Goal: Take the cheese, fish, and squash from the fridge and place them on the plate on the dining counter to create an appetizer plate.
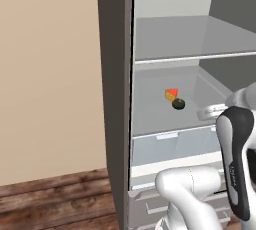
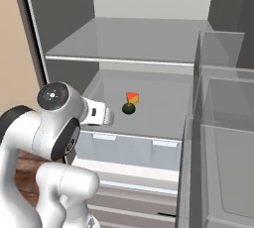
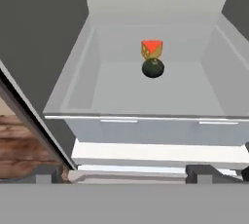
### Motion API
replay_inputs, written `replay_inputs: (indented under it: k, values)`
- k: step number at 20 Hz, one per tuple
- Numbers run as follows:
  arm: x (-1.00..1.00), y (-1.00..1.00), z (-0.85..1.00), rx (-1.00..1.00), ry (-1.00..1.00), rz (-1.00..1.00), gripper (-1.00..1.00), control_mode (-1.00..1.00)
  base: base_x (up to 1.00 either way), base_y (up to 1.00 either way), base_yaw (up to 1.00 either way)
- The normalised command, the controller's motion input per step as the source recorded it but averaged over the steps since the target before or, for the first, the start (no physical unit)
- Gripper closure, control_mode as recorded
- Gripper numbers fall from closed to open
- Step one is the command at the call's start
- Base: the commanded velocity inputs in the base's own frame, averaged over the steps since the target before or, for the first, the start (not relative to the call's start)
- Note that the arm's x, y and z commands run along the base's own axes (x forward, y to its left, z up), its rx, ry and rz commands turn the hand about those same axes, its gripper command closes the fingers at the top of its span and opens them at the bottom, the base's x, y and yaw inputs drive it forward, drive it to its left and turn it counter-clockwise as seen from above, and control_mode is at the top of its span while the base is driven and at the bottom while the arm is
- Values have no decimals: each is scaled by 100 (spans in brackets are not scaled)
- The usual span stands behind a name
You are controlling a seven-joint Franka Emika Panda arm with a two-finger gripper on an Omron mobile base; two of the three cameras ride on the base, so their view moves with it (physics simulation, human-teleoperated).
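Reaching toward the open fridge [image 1: 116,99], where the squash [image 3: 152,67] sits touching the cheese [image 3: 151,49] on the lower shelf, gripper [image 3: 126,175] fingers spread, and needing a straight approach to avoid nudging either.

From my seat the fridge [image 1: 116,99] runs off the top and bottom edges in both base views, so I never get its full height. The squash [image 3: 152,67] sits right in front of the cheese [image 3: 151,49] in the hand view and covers the wedge's lower part; I can't tell whether the two touch. In the left base view my own arm blocks the right end of the translucent drawer [image 1: 165,146] below the squash (the drawer's handle is partly cut too). Of the gripper [image 3: 126,175] I see only dark finger stubs at the bottom of the hand view, too clipped to judge the gap.
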Motion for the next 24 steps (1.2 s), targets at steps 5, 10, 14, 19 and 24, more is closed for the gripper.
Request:
replay_inputs:
  k: [5,10,14,19,24]
  values:
    - [52,-15,-13,13,0,-12,-100,-100,0,0,0]
    - [43,-11,-10,1,8,-6,-100,-100,0,0,0]
    - [39,-17,-17,0,6,-5,-100,-100,0,0,0]
    - [41,-15,-32,0,0,-3,-100,-100,0,0,0]
    - [36,0,-50,0,-1,0,-100,-100,0,0,0]
